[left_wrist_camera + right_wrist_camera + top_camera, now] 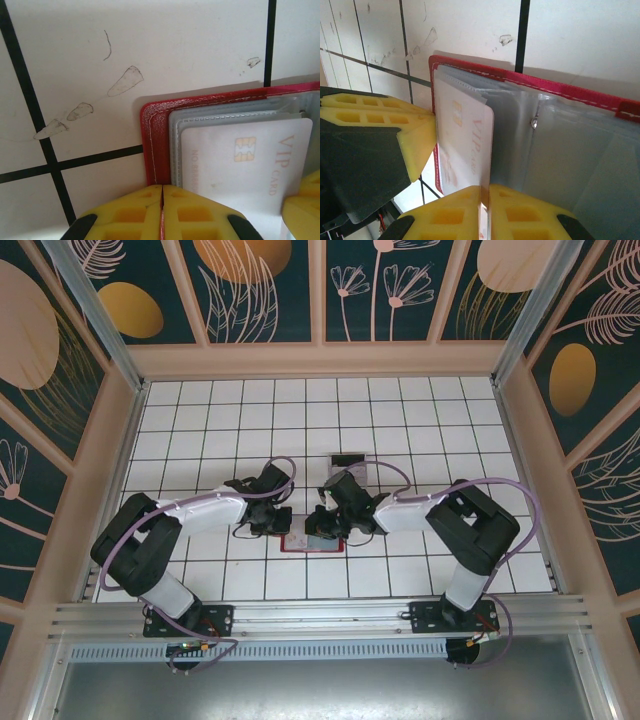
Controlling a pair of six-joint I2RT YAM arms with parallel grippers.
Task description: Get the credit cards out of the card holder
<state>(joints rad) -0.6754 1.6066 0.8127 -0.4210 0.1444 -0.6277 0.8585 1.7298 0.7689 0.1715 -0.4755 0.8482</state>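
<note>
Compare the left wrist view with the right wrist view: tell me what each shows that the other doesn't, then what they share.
Left wrist only: the left pincer shut, its pads meeting on the card holder at its red edge, and the pale VIP card nearly face-on. Right wrist only: the right pincer slightly open around that card's edge, and a small metal stud among the open clear sleeves. Both: the red holder, the card with its chip, scuffed white tiles.
</note>
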